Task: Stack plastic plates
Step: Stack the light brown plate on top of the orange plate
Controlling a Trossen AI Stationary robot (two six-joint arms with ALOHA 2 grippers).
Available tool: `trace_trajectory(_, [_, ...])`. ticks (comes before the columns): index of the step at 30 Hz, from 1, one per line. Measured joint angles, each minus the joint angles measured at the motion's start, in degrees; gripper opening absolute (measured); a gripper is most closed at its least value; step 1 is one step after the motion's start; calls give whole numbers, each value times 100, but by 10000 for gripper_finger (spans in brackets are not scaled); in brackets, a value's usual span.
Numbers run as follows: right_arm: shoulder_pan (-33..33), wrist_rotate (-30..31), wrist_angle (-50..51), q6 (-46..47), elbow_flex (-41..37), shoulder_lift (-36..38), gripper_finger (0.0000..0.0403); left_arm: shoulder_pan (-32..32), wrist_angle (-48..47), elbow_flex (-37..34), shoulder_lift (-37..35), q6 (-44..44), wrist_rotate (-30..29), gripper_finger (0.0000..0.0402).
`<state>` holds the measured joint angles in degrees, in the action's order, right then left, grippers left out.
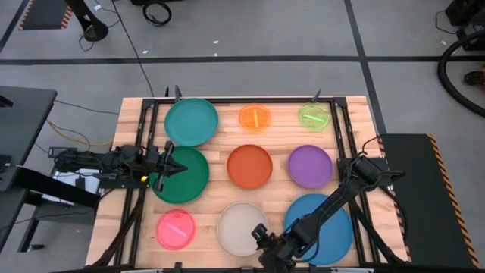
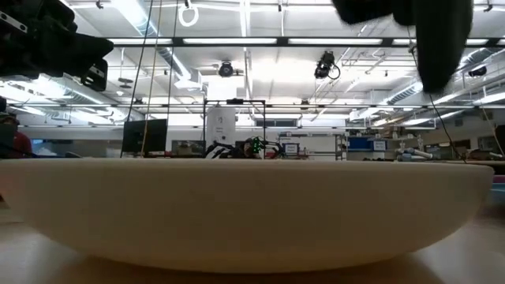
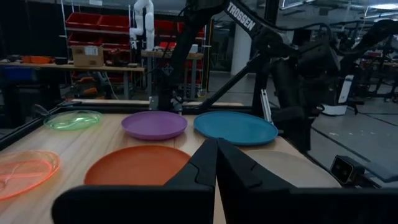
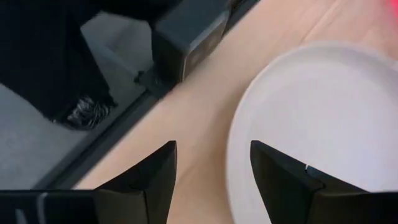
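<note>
Nine plates lie flat in a three-by-three grid on the wooden table: teal (image 1: 191,121), orange (image 1: 255,118) and lime (image 1: 314,117) far; dark green (image 1: 186,182), red-orange (image 1: 249,166) and purple (image 1: 310,166) in the middle; pink (image 1: 176,229), cream (image 1: 239,226) and blue (image 1: 326,227) near. My left gripper (image 1: 179,168) is shut and hovers level over the dark green plate, pointing right. My right gripper (image 4: 214,180) is open at the cream plate's near right rim (image 4: 239,143), with one finger over the plate and one over the bare table. No touch shows.
A black frame rail (image 1: 345,129) runs around the table top, close to the outer plates. The cream plate (image 2: 252,213) fills the low view. The right arm (image 1: 333,201) reaches over the blue plate. Narrow strips of wood (image 1: 220,189) separate the plates, except the teal and dark green ones, which meet at their rims.
</note>
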<state>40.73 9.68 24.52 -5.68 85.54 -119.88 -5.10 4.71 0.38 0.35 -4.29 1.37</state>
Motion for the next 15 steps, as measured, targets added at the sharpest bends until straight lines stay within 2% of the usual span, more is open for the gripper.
trace_trajectory(4, [-55, 383, 139, -198, -12, -56, 211, 0, -30, 0, 3, 0, 0, 13])
trace_trajectory(7, [-81, 276, 265, -242, -9, -93, 205, 0, -25, 0, 12, -1, -1, 14])
trace_trajectory(15, [-75, 489, 235, -244, -311, -104, 157, 0, -25, -1, 16, 0, 1, 13])
